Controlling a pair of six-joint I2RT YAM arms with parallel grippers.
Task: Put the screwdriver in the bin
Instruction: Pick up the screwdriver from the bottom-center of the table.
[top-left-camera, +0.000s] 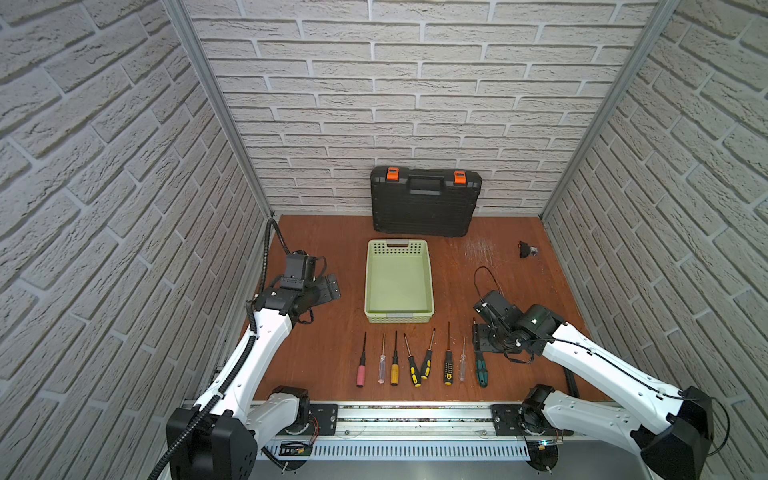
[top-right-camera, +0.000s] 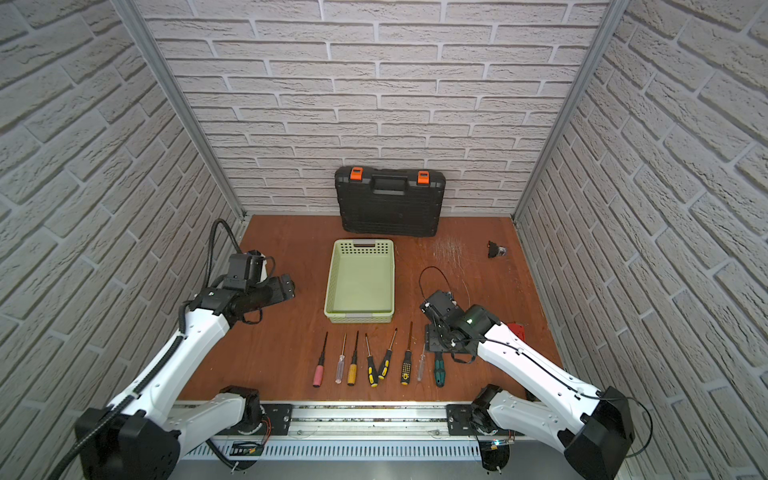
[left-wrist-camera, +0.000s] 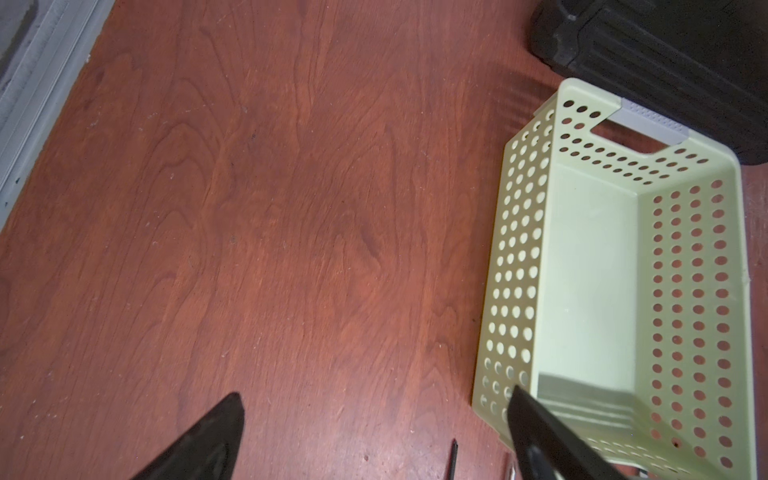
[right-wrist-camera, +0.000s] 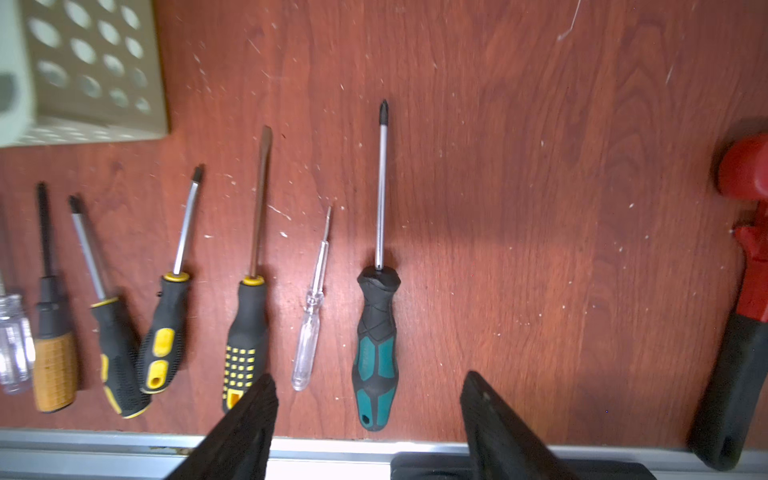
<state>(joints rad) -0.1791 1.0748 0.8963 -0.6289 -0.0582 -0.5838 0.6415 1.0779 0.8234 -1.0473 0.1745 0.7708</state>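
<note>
Several screwdrivers lie side by side along the table's front edge, shafts pointing toward the bin. The pale green bin (top-left-camera: 398, 282) (top-right-camera: 360, 286) stands empty mid-table, just behind them. My right gripper (top-left-camera: 482, 338) (right-wrist-camera: 368, 376) hangs open over the rightmost screwdriver (top-left-camera: 481, 372) (right-wrist-camera: 376, 349), which has a teal-and-black handle. In the right wrist view that handle lies on the wood between the two fingers, and neither finger touches it. My left gripper (top-left-camera: 332, 286) (left-wrist-camera: 376, 392) is open and empty, above bare wood left of the bin (left-wrist-camera: 590, 270).
A black toolcase (top-left-camera: 426, 201) with orange latches leans on the back wall behind the bin. A red-and-black wrench (right-wrist-camera: 744, 291) lies right of the screwdrivers, under my right arm. A small black part (top-left-camera: 527, 249) sits at the back right. A metal rail runs along the front edge.
</note>
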